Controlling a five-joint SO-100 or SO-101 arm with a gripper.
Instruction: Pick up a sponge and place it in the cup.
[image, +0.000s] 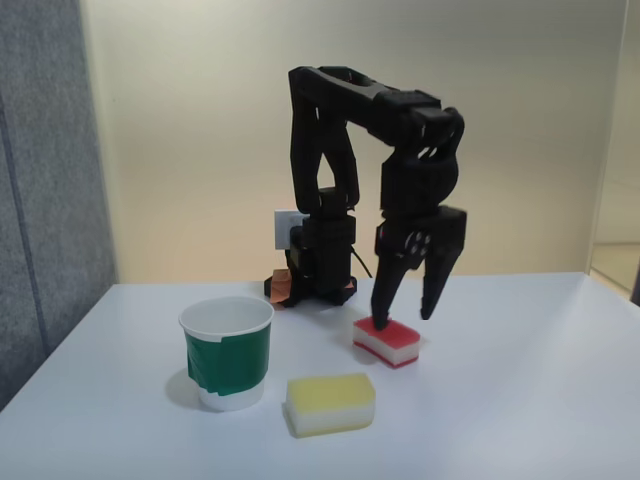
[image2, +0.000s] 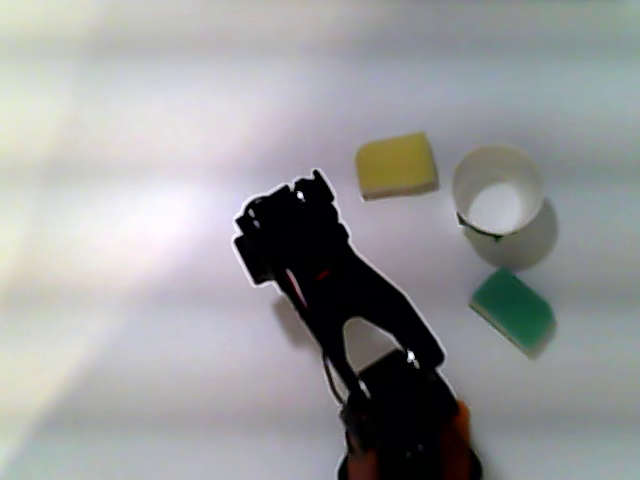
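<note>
The claw (image: 405, 315) hung open astride the sponge (image: 390, 342), right of the cup (image: 227, 352); lowering squarely before closing seemed best.

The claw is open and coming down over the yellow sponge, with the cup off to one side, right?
Not quite. In the fixed view the open claw is over the red-topped sponge, one finger touching its top. The yellow sponge lies apart, nearer the camera, untouched. The cup does stand off to the left.
</note>
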